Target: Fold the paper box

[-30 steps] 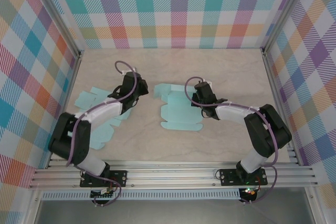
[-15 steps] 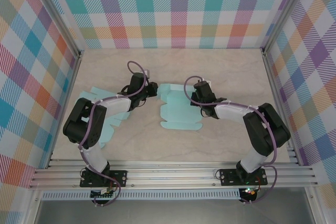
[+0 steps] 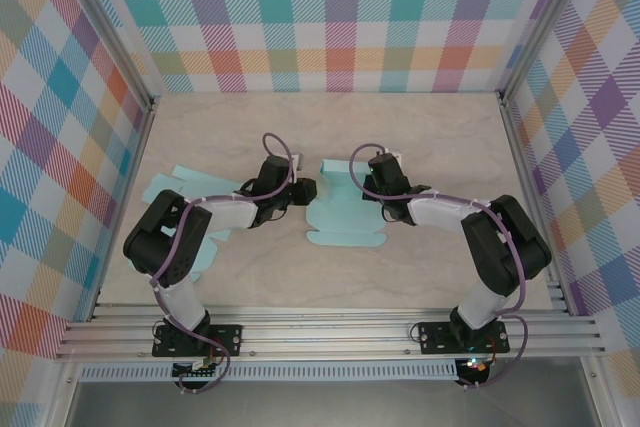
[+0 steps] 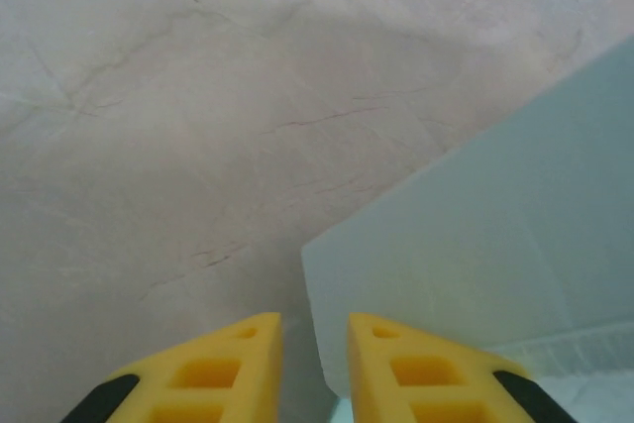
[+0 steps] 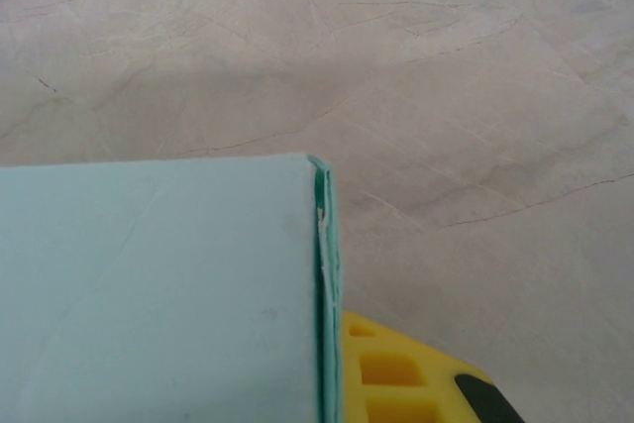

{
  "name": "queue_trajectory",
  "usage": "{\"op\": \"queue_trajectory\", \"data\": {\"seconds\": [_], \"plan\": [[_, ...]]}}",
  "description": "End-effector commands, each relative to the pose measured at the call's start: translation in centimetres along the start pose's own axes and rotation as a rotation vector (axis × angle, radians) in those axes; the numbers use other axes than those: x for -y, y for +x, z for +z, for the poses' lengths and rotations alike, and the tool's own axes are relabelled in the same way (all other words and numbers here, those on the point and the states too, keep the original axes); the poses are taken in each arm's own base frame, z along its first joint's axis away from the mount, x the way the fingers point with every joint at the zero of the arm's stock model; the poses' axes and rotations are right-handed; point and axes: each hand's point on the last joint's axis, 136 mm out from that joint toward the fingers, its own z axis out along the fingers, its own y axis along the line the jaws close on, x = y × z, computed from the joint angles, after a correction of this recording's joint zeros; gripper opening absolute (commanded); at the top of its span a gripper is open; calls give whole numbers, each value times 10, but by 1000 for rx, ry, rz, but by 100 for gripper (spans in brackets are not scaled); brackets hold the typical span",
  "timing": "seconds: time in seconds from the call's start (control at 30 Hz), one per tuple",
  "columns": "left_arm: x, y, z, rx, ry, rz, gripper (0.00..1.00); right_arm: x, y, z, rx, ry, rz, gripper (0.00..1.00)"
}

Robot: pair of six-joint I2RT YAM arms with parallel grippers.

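Observation:
The paper box (image 3: pixel 345 215) is a light teal cutout lying on the table's middle, with its upper panels lifted. My left gripper (image 3: pixel 306 190) is at its left edge. In the left wrist view the yellow fingers (image 4: pixel 243 344) stand a little apart, open, with the edge of a raised teal panel (image 4: pixel 475 245) dipping into the gap (image 4: pixel 313 319). My right gripper (image 3: pixel 372 190) holds the box's upper right part. In the right wrist view a folded teal panel (image 5: pixel 158 284) hides one finger and presses against the other yellow finger (image 5: pixel 406 373), so that gripper (image 5: pixel 335 334) is shut on it.
A pile of several more teal box blanks (image 3: pixel 180 209) lies to the left, under the left arm. Checked walls and metal rails enclose the pale marble-patterned table (image 3: pixel 420 127), which is bare at the back and front.
The left arm has swung right, from above the pile of blanks to the box's left edge. The box's left side has been pushed in and looks narrower. The right gripper has kept its hold.

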Motion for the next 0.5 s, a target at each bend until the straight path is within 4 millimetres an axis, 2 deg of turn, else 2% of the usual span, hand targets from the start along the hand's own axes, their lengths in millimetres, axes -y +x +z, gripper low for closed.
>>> {"op": "queue_trajectory", "data": {"seconds": [0.0, 0.07, 0.17, 0.3, 0.47], "plan": [[22, -17, -11, 49, 61, 121, 28, -8, 0, 2, -11, -24, -4, 0], [29, -22, -11, 58, 80, 173, 34, -8, 1, 2, -13, -28, -5, 0], [38, -26, -12, 68, 82, 253, 37, -8, 0, 2, -11, -27, -4, 0], [44, -24, -15, 60, 78, 341, 38, -9, 0, 1, -11, -30, -7, 0], [42, -18, -19, 30, 61, 412, 38, -8, 1, 1, -14, -27, -17, 0]]}}
